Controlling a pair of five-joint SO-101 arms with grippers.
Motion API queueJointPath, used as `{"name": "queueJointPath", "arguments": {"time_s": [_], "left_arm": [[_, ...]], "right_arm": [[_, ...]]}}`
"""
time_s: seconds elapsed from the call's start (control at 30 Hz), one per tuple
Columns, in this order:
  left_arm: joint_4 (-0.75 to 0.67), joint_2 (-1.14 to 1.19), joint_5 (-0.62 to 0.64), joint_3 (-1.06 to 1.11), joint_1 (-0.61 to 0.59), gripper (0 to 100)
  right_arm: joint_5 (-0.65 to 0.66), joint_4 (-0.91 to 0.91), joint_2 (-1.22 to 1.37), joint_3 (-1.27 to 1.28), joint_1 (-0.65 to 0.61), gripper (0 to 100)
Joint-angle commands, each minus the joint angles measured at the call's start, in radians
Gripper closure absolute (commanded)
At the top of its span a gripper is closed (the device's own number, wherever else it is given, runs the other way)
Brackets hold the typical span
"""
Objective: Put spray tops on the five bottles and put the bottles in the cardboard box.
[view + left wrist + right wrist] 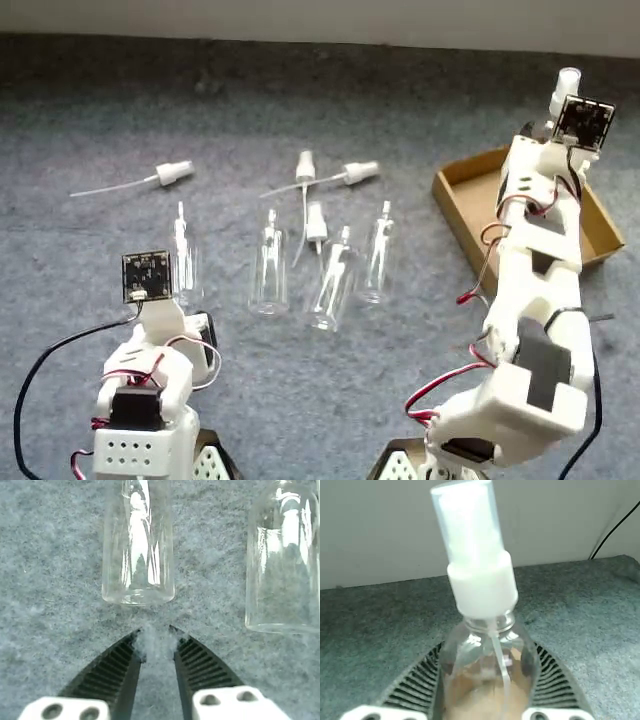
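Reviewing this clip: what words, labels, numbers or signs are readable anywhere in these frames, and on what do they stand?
No readable text in any view.
The bottles on the table: clear glass, no labels.
The capped bottle in the right gripper: no label.
The spray tops: plain white.
The cardboard box: plain, no print visible.
The wrist camera board: marks too small to read.

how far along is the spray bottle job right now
Done: one bottle wears its spray top. In hand: the right tool holds that bottle raised by the cardboard box, not yet set inside. Left: four uncapped bottles and four loose tops on the table. The left tool sits open by one bottle's base.
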Motion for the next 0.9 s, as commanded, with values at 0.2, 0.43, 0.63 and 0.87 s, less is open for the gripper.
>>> {"name": "queueJointPath", "arguments": {"time_s": [0.2, 0.43, 0.63, 0.87], "left_arm": [[-0.020, -0.004, -0.015, 0.021, 0.024, 95], [-0.021, -0.004, -0.015, 0.021, 0.024, 95], [-0.021, -0.004, -0.015, 0.021, 0.024, 95], [-0.021, -0.004, -0.015, 0.021, 0.024, 95]], "right_arm": [[0.000, -0.027, 0.185, -0.262, 0.028, 88.5], [0.000, -0.407, 0.344, -0.323, 0.030, 88.6], [-0.002, -0.654, 0.478, -0.298, 0.030, 88.6], [-0.006, -0.657, 0.544, -0.303, 0.035, 88.6]]}}
